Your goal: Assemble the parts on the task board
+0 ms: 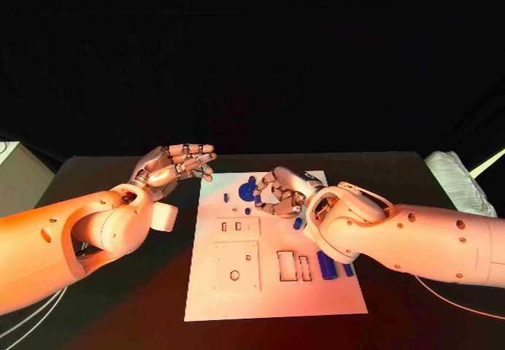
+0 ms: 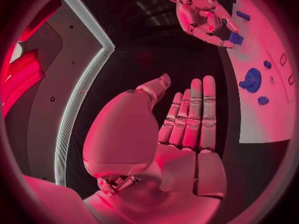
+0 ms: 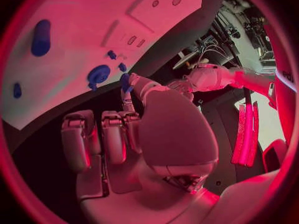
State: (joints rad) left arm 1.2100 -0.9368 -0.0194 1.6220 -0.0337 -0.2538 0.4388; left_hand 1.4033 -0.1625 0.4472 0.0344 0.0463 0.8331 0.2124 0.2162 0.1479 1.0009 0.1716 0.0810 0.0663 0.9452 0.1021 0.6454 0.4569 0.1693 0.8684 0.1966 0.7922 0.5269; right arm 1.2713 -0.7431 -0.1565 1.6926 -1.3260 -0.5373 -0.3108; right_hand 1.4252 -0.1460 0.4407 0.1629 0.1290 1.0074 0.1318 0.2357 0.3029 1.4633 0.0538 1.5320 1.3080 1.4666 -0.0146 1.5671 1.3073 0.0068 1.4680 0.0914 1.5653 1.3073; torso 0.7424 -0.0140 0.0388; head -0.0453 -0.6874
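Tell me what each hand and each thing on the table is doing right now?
left hand: open, holds nothing, raised beside the board's far left corner.
right hand: over the board's far end, pinches a small blue part at its fingertips.
task board: lies flat on the black table.
round blue part: sits on the board.
blue cylinder: lies on its side on the board.

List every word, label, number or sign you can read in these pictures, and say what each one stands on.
None can be read.
The task board bears only cut-out slots and holes, no print.
The blue parts, such as the round blue part and the long blue part, carry no marks.
The left hand and right hand show no lettering.
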